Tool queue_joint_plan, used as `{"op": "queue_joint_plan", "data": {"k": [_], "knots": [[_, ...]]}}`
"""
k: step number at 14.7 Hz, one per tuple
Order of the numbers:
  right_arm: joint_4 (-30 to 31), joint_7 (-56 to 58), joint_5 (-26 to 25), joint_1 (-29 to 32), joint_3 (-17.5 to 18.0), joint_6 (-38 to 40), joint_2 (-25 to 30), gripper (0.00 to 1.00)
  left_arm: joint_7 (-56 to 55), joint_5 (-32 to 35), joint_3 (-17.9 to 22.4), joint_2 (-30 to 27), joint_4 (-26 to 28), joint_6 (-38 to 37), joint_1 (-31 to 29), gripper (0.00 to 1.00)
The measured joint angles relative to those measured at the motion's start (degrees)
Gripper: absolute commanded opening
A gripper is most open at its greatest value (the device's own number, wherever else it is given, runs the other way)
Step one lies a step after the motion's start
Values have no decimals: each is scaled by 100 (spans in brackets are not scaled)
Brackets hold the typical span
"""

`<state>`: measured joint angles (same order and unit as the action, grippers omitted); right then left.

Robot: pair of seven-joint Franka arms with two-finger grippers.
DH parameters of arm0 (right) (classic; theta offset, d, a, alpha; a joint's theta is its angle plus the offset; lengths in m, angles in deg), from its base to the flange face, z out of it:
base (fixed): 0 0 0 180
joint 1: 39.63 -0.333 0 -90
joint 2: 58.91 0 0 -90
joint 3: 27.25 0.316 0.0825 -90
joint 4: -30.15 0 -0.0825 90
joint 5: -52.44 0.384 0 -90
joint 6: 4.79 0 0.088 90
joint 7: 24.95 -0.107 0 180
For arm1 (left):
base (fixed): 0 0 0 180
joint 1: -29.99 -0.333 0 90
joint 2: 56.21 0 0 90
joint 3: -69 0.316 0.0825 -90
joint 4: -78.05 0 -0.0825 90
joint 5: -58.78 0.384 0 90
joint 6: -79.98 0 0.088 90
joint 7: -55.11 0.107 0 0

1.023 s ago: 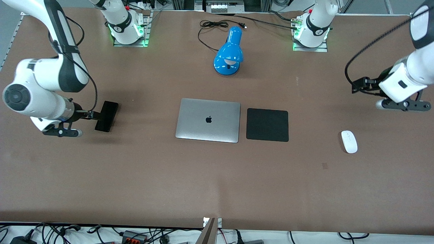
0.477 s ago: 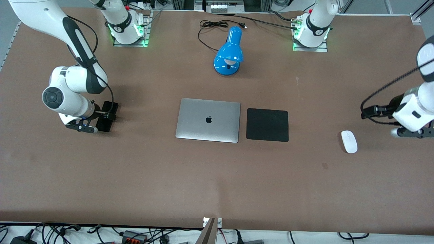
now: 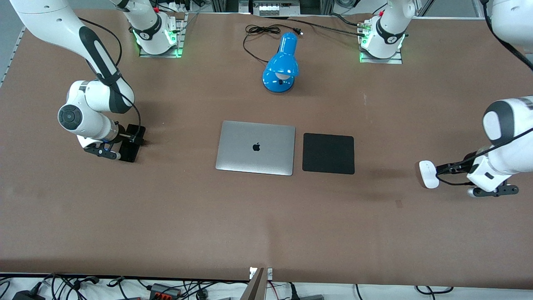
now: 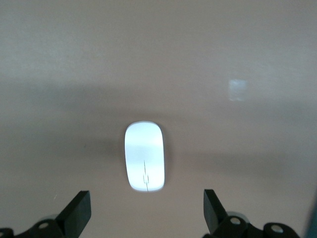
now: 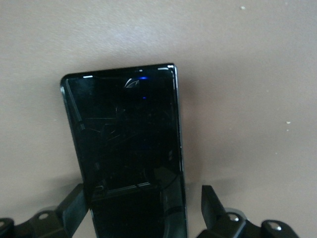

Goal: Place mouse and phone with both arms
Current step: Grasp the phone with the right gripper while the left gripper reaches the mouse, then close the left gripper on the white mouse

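Lining up both grasps, you have the left pincer [image 4: 143,214] spread wide over the mouse [image 3: 427,174], which lies on the table [image 3: 266,225] toward the left arm's end from the laptop [image 3: 255,147]. Centre before closing. The right pincer [image 5: 143,210] straddles the phone [image 3: 132,143], fingers apart, toward the right arm's end.

— Where is the flat silver laptop [image 3: 255,148]?

— In the middle of the brown table [image 3: 266,225]. The square black mouse pad [image 3: 328,153] lies just beside it, toward the left arm's end.

— And the small white oval mouse [image 3: 427,174]?

— Past the pad, near that end.

— The slim black phone [image 3: 133,143]?

— Toward the right arm's end.
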<state>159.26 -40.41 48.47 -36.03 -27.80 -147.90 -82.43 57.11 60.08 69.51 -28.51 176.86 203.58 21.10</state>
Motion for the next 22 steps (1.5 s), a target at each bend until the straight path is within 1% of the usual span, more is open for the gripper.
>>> {"op": "queue_joint_plan", "data": {"k": [3,5,7,9,10,11,12,13,14,15,16,18,19,20,22], "knots": [[0,-13,4,15,0,-34,-40,100,105,2,2,36,1052,1780,-138,100],[1,-14,4,15,1,-54,-43,100,209,2,3,107,1612,2744,-179,100],[1,-14,4,15,1,-120,-53,100,293,2,3,228,1919,3358,-215,100],[1,-14,5,14,4,-144,-69,100,332,2,4,371,1991,3678,-256,100],[1,-14,5,14,7,-155,-79,97,344,2,4,426,1991,3772,-263,98],[1,-13,5,14,9,-163,-86,78,350,2,3,457,1991,3822,-265,98],[1,-13,5,14,15,-171,-90,62,354,2,2,473,1990,3837,-264,96],[1,-13,6,13,18,-177,-93,44,360,2,0,483,1990,3840,-264,93],[0,-13,5,13,21,-182,-82,34,364,2,-9,490,1990,3841,-264,86],[1,-12,5,13,21,-162,-50,26,368,2,-23,494,1990,3841,-263,77],[1,-6,6,13,21,-161,-48,22,368,2,-37,496,1990,3842,-261,66],[2,7,5,13,22,-160,-42,16,368,2,-49,497,1990,3842,-260,51],[2,10,5,13,22,-160,-41,14,368,2,-50,496,1990,3842,-260,46],[2,19,4,13,22,-160,-38,14,368,2,-50,496,1988,3842,-260,43],[-4,103,1,10,23,-167,-13,13,368,2,-51,497,1985,3843,-260,42]]}}
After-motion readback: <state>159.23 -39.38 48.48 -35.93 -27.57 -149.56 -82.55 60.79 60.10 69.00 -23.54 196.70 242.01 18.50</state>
